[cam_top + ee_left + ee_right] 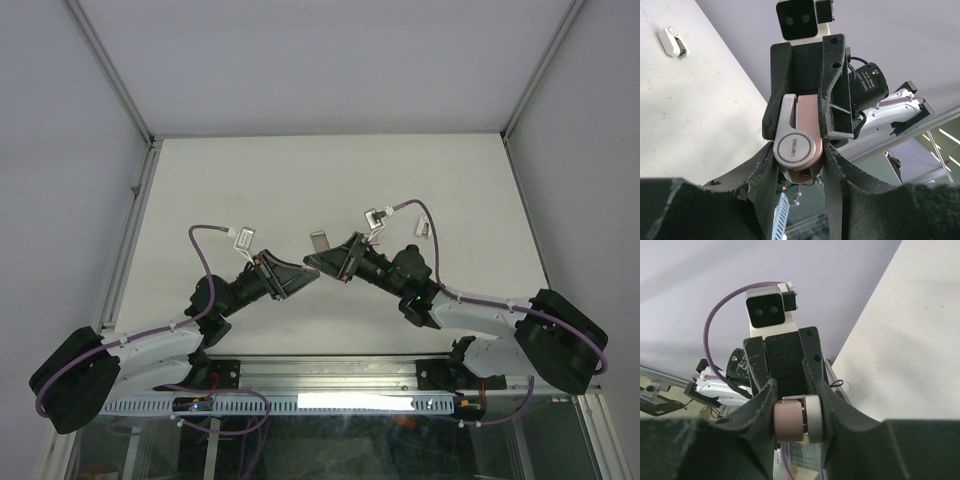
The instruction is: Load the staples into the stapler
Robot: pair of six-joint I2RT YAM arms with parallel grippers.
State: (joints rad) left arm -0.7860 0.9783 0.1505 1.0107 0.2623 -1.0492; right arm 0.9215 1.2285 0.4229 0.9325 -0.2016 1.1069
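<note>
Left fingers (757, 181) and right fingers (758, 408) both pinch the small pink-and-white plastic stapler (799, 145) above the surface (300, 180), probably steadying it for opening.

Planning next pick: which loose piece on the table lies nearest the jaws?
The flat grey rectangular piece, just beyond the held pink-and-white mini stapler; the smaller pale piece lies well off to the right.

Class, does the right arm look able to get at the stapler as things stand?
Probably yes: the stapler sits in mid-air between the fingers of the right gripper, while the left gripper holds it from the opposite side; nothing blocks it.
</note>
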